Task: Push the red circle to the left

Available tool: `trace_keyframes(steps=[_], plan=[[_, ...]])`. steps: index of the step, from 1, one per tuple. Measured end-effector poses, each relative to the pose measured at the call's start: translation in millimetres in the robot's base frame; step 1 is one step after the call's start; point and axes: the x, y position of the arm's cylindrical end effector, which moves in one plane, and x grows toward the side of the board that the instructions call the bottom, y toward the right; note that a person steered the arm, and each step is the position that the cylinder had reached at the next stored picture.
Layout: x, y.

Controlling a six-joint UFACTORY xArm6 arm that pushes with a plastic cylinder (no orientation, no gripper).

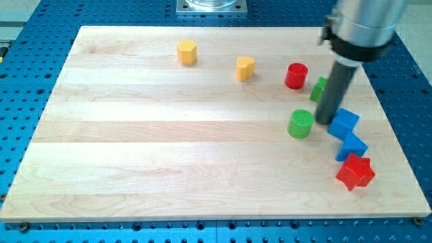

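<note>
Blocks crowd the view's right side of the wooden board (pixel 169 155). The red circle (pixel 295 75) stands near the view's top right, apart from its neighbours. My tip (pixel 325 122) rests below and to the right of it, between the green circle (pixel 300 124) on its left and a blue block (pixel 344 124) touching on its right. A green block (pixel 317 88) sits partly hidden behind the rod. Another blue block (pixel 352 146) and a red star (pixel 355 172) lie lower right. Left of the red circle stand a yellow heart (pixel 245 68) and, farther, a yellow hexagon (pixel 187 52). The arm carries no claw, only the rod, so nothing is grasped.
</note>
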Motion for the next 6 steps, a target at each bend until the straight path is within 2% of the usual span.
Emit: trace_keyframes(steps=[1, 3, 6], plan=[[-9.8, 58.9], [-79.5, 66.5], [-88.2, -35.5]])
